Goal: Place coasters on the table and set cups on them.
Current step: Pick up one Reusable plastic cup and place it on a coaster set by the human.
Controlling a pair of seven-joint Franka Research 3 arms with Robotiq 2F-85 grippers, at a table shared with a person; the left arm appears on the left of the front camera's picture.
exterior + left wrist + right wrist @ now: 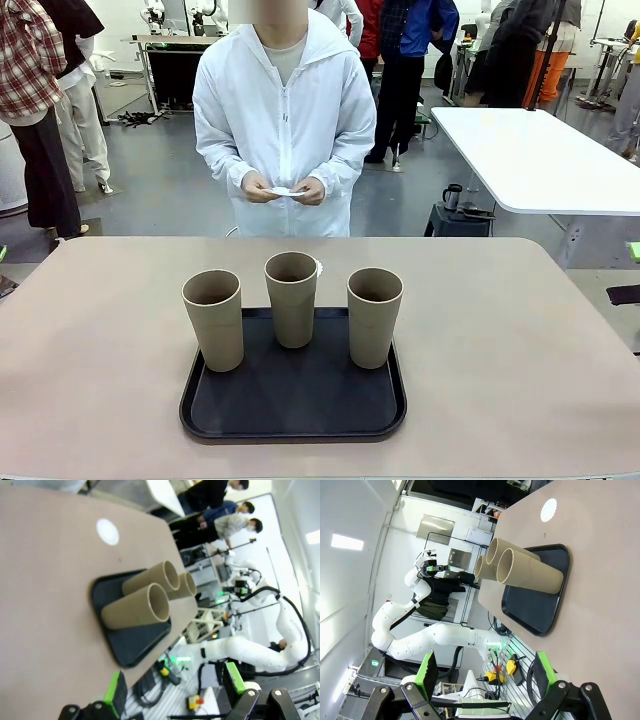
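- My left claw [175, 687] is wide apart and holds nothing. My right claw [485, 675] is wide apart too, with nothing in it.
- The three cups [374, 317] stand upright on the black tray [290, 420], well ahead of both claws.
- One coaster [107, 531] lies flat on the bench [500, 330], past the tray and farther from my claws than the cups are. Nothing sits on it.
- The person's hands [262, 188] hold more white coasters [287, 190] on the far side, above the floor and not over the bench.
- I think my job now is to carry one cup to that coaster. The middle cup [292, 298] is nearest to it, so I would pick that one.
- The cups stand close together. I must slip a finger down each side without bumping the two neighbours.
- I would squeeze gently. The cups look light, so they could tip or dent.
- I would lift straight up to clear the tray's lip, then set the cup down in the middle of the coaster so the paper does not slide.
- I would go slowly near the person's hands.
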